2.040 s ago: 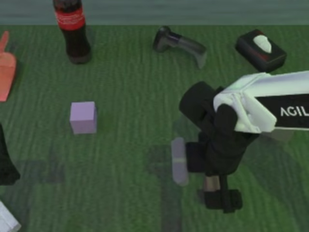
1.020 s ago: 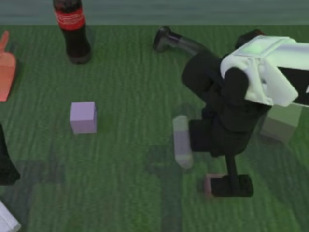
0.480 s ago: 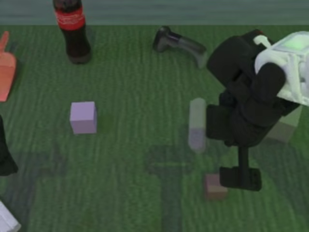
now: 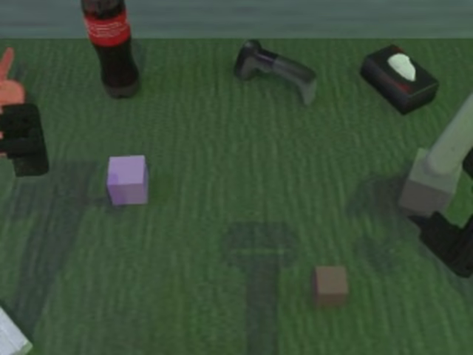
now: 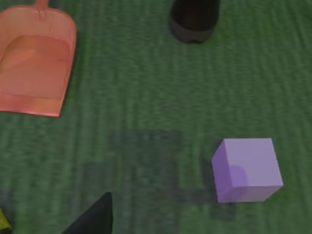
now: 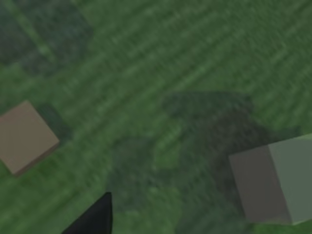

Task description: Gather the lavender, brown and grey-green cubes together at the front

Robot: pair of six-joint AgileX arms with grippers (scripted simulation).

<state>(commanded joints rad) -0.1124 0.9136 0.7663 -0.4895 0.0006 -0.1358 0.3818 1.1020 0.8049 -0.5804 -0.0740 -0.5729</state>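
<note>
While the right gripper (image 4: 451, 248) sits at the table's right edge, the grey-green cube (image 4: 427, 191) rests just beside it toward the back, and the small brown cube (image 4: 329, 285) lies apart from it, toward the middle and front of the green carpet (image 4: 222, 148). Whether its fingers are apart or together cannot be told. The left gripper (image 4: 22, 140) hangs at the table's left edge beside the orange scoop (image 5: 34, 68), with the lavender cube (image 4: 127, 179) close by toward the middle, and its fingers cannot be told either.
</note>
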